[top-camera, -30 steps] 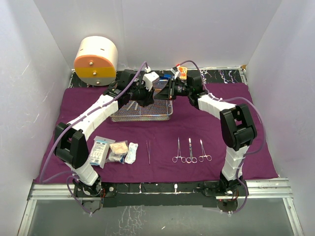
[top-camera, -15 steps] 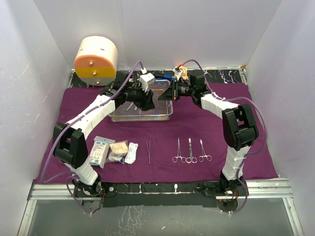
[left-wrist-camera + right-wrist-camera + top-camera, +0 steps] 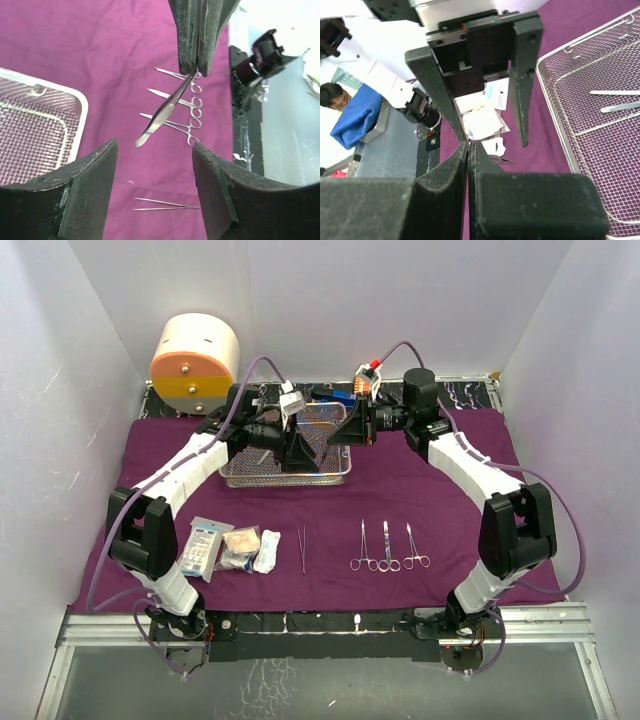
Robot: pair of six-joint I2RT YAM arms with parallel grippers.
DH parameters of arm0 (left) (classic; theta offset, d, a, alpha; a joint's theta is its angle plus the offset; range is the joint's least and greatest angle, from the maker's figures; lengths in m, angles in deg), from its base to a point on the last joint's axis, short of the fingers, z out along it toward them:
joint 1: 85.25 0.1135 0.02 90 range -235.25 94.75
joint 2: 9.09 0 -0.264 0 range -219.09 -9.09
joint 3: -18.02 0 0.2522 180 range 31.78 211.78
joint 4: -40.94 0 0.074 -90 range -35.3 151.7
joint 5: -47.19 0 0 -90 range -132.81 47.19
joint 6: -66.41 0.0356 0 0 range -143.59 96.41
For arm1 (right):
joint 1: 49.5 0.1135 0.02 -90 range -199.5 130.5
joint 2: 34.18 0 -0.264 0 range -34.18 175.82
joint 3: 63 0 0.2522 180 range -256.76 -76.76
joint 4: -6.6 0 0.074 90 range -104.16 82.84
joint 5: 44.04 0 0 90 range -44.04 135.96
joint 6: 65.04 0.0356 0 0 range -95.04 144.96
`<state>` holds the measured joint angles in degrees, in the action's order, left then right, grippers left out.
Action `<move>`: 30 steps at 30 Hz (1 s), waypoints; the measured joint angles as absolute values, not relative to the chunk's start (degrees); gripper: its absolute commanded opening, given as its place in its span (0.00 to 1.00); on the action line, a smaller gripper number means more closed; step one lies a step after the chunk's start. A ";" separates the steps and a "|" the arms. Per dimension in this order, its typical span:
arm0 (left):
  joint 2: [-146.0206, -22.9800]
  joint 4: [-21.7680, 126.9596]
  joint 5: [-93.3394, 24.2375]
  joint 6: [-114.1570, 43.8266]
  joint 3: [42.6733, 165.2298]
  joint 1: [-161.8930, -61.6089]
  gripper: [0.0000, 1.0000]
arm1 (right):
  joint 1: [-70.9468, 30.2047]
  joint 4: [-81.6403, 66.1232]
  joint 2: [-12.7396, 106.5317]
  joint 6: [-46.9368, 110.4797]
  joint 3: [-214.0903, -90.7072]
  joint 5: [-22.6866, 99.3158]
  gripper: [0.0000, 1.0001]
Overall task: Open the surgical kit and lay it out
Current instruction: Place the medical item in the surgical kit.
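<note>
The blunt tweezers (image 3: 162, 114) hang in the air above the right end of the tray (image 3: 290, 482), as far as I can tell. They are pinched by the handle end between the pressed-together fingers of my right gripper (image 3: 196, 69), with the tip pointing down. My left gripper (image 3: 154, 145) faces it with the fingers spread, touching nothing, and the tweezers sit in the gap ahead of it.

The purple cloth (image 3: 400, 505) is already opened flat over the table, and the tray stands on it toward the far edge, left of centre. Along the near edge a row is laid out. The gauze and packets (image 3: 230, 548) are at the left, the fine tweezers (image 3: 301, 548) beside them, and the three clamps (image 3: 385, 550) are side by side right of centre.

I judge the job well past half done. The tweezers I hold have yet to go down in the row, and two flat steel blades (image 3: 612, 92) lie in the tray, not yet laid out.
</note>
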<state>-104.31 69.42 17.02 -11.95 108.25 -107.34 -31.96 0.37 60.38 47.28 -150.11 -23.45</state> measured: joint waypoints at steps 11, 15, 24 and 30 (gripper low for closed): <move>-107.70 71.76 32.10 -9.00 109.71 -108.10 0.60 | -28.15 -7.81 58.02 40.05 -150.17 -26.58 0.00; -107.79 74.12 34.62 -6.68 110.02 -109.02 0.50 | -26.71 -9.23 58.02 39.59 -150.65 -27.52 0.00; -108.05 80.24 40.15 -1.13 111.07 -109.37 0.30 | -26.08 -10.15 58.02 39.24 -151.26 -29.09 0.00; -108.05 82.45 41.59 0.86 111.07 -109.35 0.21 | -26.01 -10.17 58.02 38.96 -151.26 -29.66 0.00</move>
